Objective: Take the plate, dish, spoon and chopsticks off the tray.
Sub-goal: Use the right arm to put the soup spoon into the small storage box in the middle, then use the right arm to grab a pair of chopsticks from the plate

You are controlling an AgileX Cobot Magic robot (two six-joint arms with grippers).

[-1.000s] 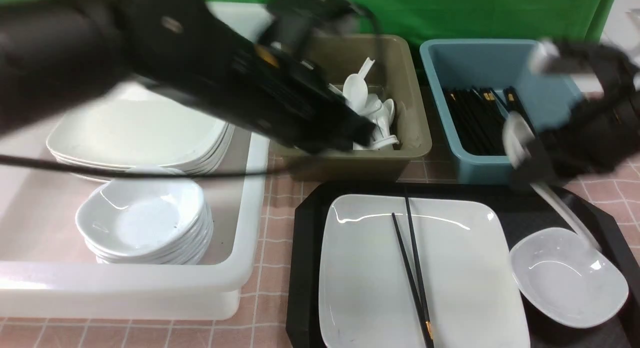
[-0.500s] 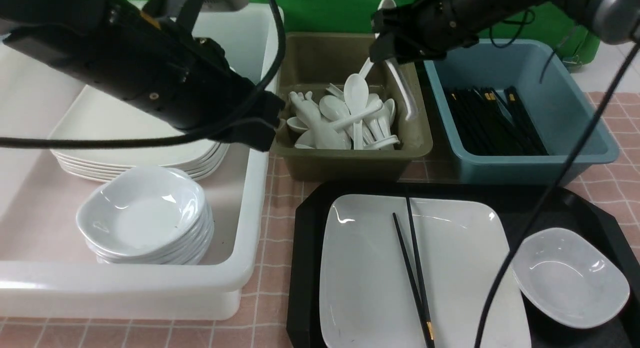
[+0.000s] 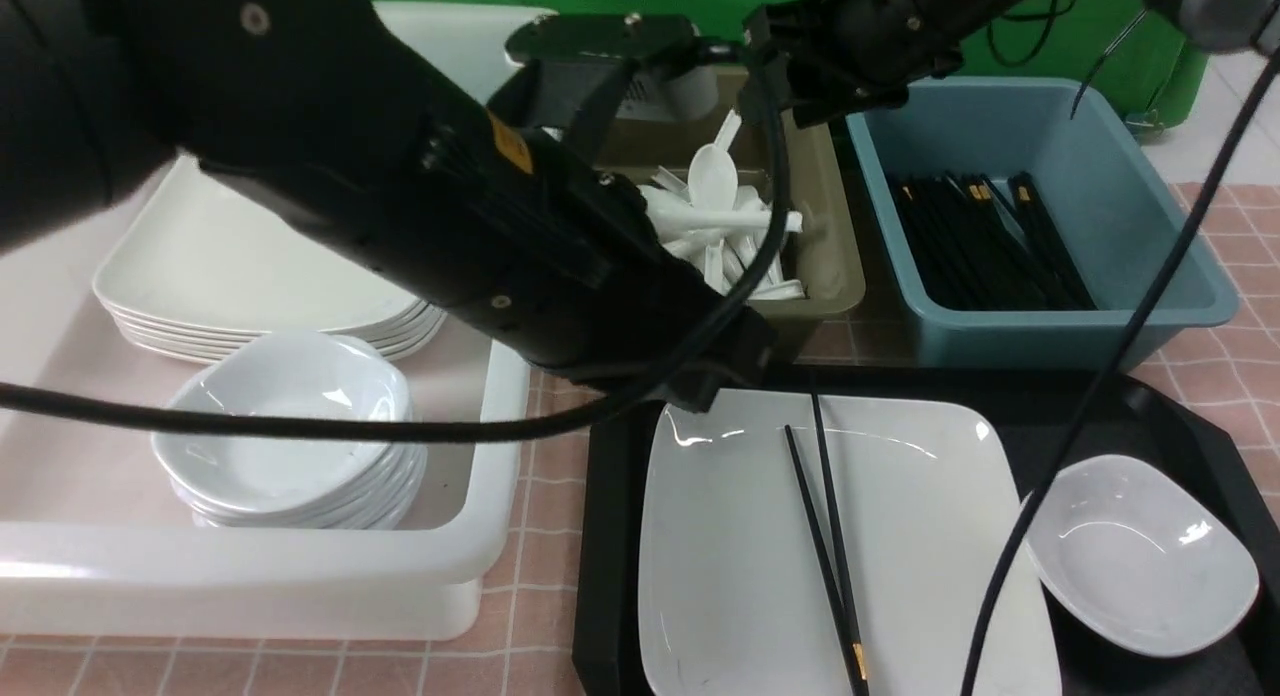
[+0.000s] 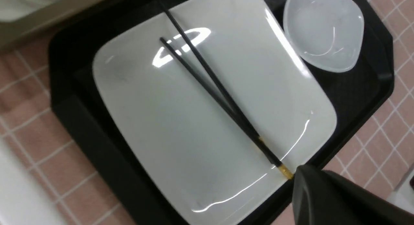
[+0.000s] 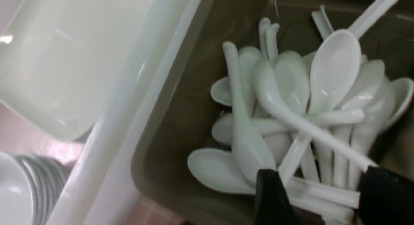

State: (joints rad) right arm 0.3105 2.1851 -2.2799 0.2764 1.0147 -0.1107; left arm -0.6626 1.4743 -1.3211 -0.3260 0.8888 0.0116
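On the black tray (image 3: 610, 536) lies the large white plate (image 3: 930, 576), with the black chopsticks (image 3: 825, 536) resting across it. The small dish (image 3: 1140, 556) sits on the tray's right side. My right gripper (image 3: 790, 101) hangs over the olive bin. In the right wrist view this gripper (image 5: 320, 176) has its jaws apart, and the blurred white handle of the spoon (image 5: 323, 194) lies between them above the spoon pile. My left gripper (image 4: 299, 176) is shut and empty. It shows near the gold-banded ends of the chopsticks (image 4: 210, 79), above the plate (image 4: 181, 131).
A white bin (image 3: 480, 566) on the left holds stacked plates (image 3: 250, 266) and stacked dishes (image 3: 290, 426). The olive bin (image 3: 835, 276) holds several spoons. A blue bin (image 3: 1150, 316) holds black chopsticks. The right arm's cable (image 3: 1060, 456) hangs across the tray.
The right arm carried the spoon from above the tray to over the olive bin, and its jaws widened. The left arm swung over the tray's far left corner.
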